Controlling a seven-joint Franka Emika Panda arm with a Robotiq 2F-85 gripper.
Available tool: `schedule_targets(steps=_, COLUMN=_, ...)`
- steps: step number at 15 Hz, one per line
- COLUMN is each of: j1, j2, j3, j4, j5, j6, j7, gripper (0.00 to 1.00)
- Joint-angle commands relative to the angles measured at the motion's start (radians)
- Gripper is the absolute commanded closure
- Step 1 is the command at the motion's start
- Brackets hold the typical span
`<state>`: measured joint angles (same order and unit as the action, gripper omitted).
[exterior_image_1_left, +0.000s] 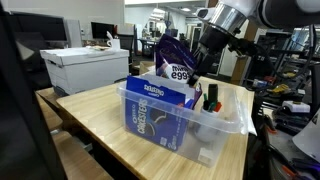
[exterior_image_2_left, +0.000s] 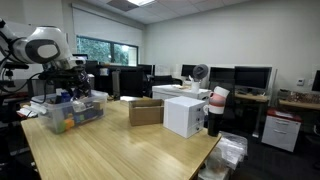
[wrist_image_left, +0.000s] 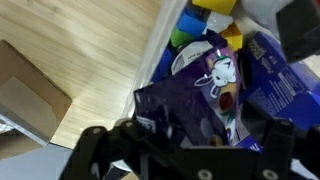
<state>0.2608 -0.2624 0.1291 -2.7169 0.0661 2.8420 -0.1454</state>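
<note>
Some of the purple bag (wrist_image_left: 200, 90) is hidden behind the claw (wrist_image_left: 185, 140), its fingers spread apart.

A purple bag (exterior_image_1_left: 176, 62) stands up out of a clear plastic bin (exterior_image_1_left: 228, 126), and in an exterior view its face carries the word "eggs" in large dark rounded letters on a white patch; a smaller dark word sits just above it, too blurred to read. In the wrist view the same purple bag (wrist_image_left: 195, 100) shows a white cartoon figure and small patches of print, none of it legible. A blue box (exterior_image_1_left: 158, 110) leaning in the bin has a white label strip along its top edge and big white capital letters running down its side that read "OREO CAKESTERS". No other writing, number or sign can be read in any view.
</note>
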Motion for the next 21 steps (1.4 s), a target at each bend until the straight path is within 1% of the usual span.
schedule_targets(steps=1, j1=-0.028, j2=0.020, j3=0.028, j4=0.016, j5=-0.043, j6=-0.014, j7=0.055, gripper=0.32)
schedule_targets(steps=5, j1=-0.034, j2=0.014, j3=0.027, j4=0.032, j5=-0.037, j6=-0.063, j7=0.076, gripper=0.55)
schedule_targets(steps=10, j1=-0.032, j2=0.010, j3=0.027, j4=0.051, j5=-0.032, j6=-0.118, j7=0.082, gripper=0.79)
schedule_targets(steps=12, j1=-0.038, j2=0.008, j3=0.037, j4=0.078, j5=-0.043, j6=-0.197, j7=0.110, gripper=0.92)
schedule_targets(steps=14, j1=-0.039, j2=0.009, j3=0.046, j4=0.104, j5=-0.047, j6=-0.249, j7=0.133, gripper=0.95)
schedule_targets(steps=17, j1=-0.041, j2=0.010, j3=0.059, j4=0.147, j5=-0.061, j6=-0.304, j7=0.157, gripper=0.98)
schedule_targets(steps=19, j1=-0.045, j2=0.010, j3=0.068, j4=0.183, j5=-0.074, j6=-0.345, j7=0.174, gripper=0.95)
schedule_targets(steps=21, j1=-0.049, j2=0.011, j3=0.070, j4=0.211, j5=-0.088, j6=-0.377, j7=0.187, gripper=0.95)
